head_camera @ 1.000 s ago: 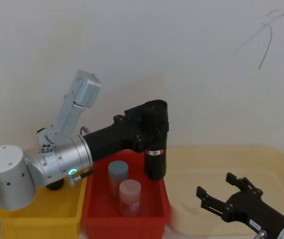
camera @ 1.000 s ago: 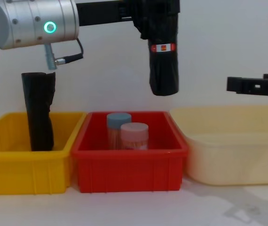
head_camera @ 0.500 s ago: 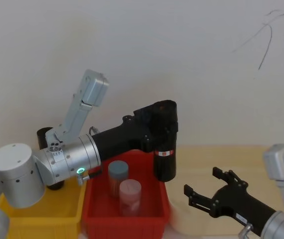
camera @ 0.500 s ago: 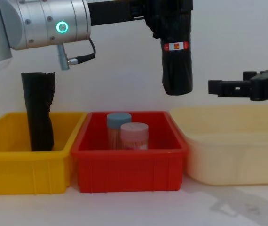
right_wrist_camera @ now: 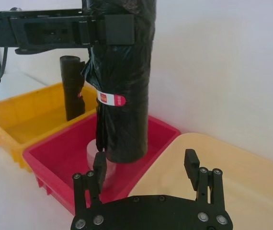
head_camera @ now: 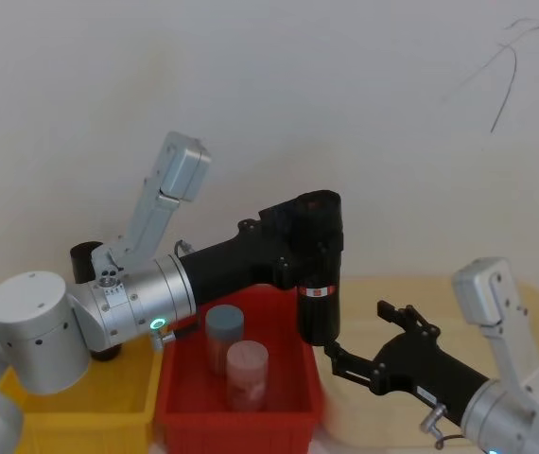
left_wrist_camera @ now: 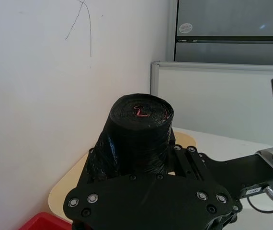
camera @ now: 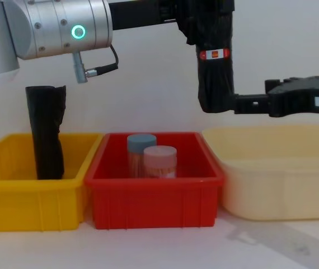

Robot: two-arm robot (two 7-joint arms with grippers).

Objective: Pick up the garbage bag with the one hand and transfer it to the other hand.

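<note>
The garbage bag (head_camera: 319,305), a black roll with a red-and-white label band, hangs upright over the red bin's right side. My left gripper (head_camera: 309,235) is shut on its upper part, also seen in the chest view (camera: 205,12). The label sits mid-roll on the bag (camera: 214,73) (right_wrist_camera: 124,96), and the bag's top end (left_wrist_camera: 139,127) sticks up past the left jaws. My right gripper (head_camera: 356,333) (right_wrist_camera: 145,160) is open, its fingertips level with the bag's lower end and just to its right. I cannot tell whether they touch it.
A yellow bin (camera: 14,193) on the left holds a plain black roll (camera: 46,131) standing upright. The red bin (camera: 154,196) holds two lidded jars (camera: 158,159). A cream tray (camera: 277,179) lies on the right, under my right arm.
My left arm carried the bag a little to the right. My right gripper swung left and forward, from well clear of the bag to right beside its lower end.
</note>
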